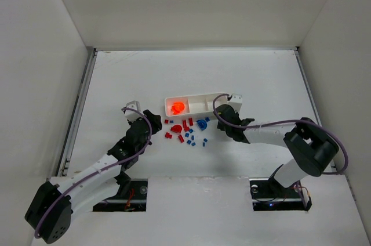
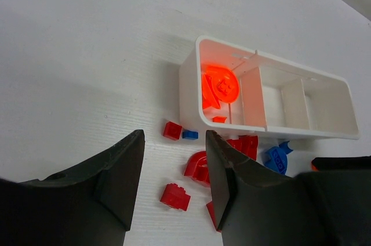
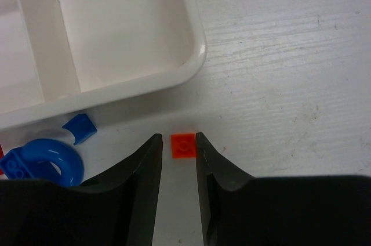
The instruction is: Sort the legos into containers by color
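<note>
Jaws of the right gripper [image 3: 177, 138] stand slightly apart around a small orange brick [image 3: 183, 144] (a gap shows on its frame-left side), just below the white tray [image 3: 194, 63]. Left gripper [image 2: 174, 136] gapes, holding nothing, over loose red legos [image 2: 175, 195]; orange pieces [image 2: 220, 86] sit in the tray's leftmost compartment.

White table [image 1: 145, 78], pale walls [image 1: 35, 54]

L arm [image 1: 95, 170] & R arm [image 1: 266, 134], white links, black joints, purple cables [image 1: 150, 129], matte black gripper fingers [image 2: 116, 182]
</note>
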### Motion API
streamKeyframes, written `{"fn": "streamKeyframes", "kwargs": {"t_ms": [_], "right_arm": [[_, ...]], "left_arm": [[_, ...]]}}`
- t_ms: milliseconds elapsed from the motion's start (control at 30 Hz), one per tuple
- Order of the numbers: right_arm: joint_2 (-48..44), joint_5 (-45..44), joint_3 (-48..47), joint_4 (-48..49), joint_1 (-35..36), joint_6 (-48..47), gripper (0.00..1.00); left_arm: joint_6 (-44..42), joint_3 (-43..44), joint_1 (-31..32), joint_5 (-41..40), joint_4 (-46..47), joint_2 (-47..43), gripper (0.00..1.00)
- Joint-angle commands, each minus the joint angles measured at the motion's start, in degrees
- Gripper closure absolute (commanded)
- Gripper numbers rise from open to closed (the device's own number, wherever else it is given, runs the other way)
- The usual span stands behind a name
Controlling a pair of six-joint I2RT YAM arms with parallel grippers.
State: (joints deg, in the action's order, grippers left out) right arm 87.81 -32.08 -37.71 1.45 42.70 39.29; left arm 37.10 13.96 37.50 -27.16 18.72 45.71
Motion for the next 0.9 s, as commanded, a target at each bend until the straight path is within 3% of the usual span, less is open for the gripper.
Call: {"fn": "streamKeyframes", "kwargs": {"t_ms": [0, 200, 367, 633, 767, 867], "right_arm": [[1.4, -0.4, -3.0, -1.2, -0.2, 0.9, 0.65], [2.9, -1.8, -4.0, -3.4, 0.0, 2.5, 0.65], [2.1, -3.0, -3.4, -4.0, 1.1, 3.7, 0.76], [-6.5, -5.0, -1.7, -7.0, 4.8, 5.7, 0.80], [-11.6, -4.6, -4.6, -8.6, 8.6, 5.1, 0.80], [-10.3, -2.4, -9.8, -6.6, 11.3, 2.0, 0.80]], "left_arm": [[-0.1, 0.5, 0.3, 0.0, 2.5, -1.5, 0.56], [-0.1, 0.4, 0.1, 0.0, 2.2, -2.3, 0.56], [-0.2, 0.3, 0.2, 0.0, 2.1, -2.8, 0.56], [-0.2, 0.3, 0.3, 0.0, 1.8, -3.1, 0.58], [-0.3, 0.5, 1.1, 0.0, 1.5, -2.8, 0.61], [-0.5, 1.0, 1.9, -0.2, 0.2, -3.3, 0.63]]}}
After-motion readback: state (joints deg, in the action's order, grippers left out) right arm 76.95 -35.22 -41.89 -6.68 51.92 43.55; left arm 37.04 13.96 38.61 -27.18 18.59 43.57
